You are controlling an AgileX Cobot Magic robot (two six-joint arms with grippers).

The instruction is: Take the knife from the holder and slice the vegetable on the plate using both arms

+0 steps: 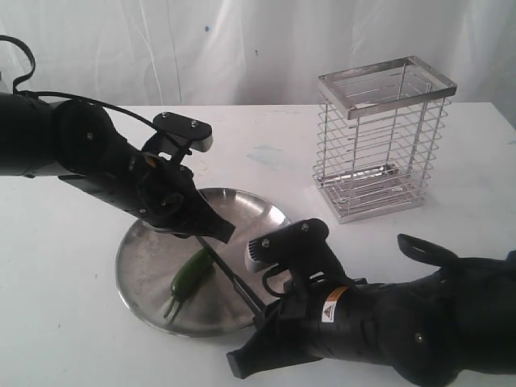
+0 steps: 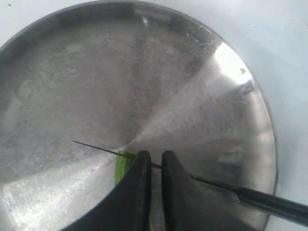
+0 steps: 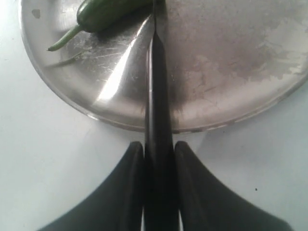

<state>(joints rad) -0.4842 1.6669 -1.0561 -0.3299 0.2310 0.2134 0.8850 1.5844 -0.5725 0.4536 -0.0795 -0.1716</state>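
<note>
My right end effector (image 3: 159, 144) is clamped on the handle of the knife (image 3: 156, 91). The blade runs in from the 5 o'clock rim of the plate (image 1: 153, 250) and crosses the vegetable (image 1: 192, 278), which lies just below plate centre with its stem toward 7 o'clock. My left end effector (image 2: 156, 156) shows only a narrow slit between its fingers over the chili's 1 o'clock end; I cannot tell whether it truly pinches. The holder (image 1: 379, 145) stands at 2 o'clock on the bench (image 1: 64, 322). I'd confirm that hold first, then press the edge straight down, square to the chili and clear of the left fingers.
</note>
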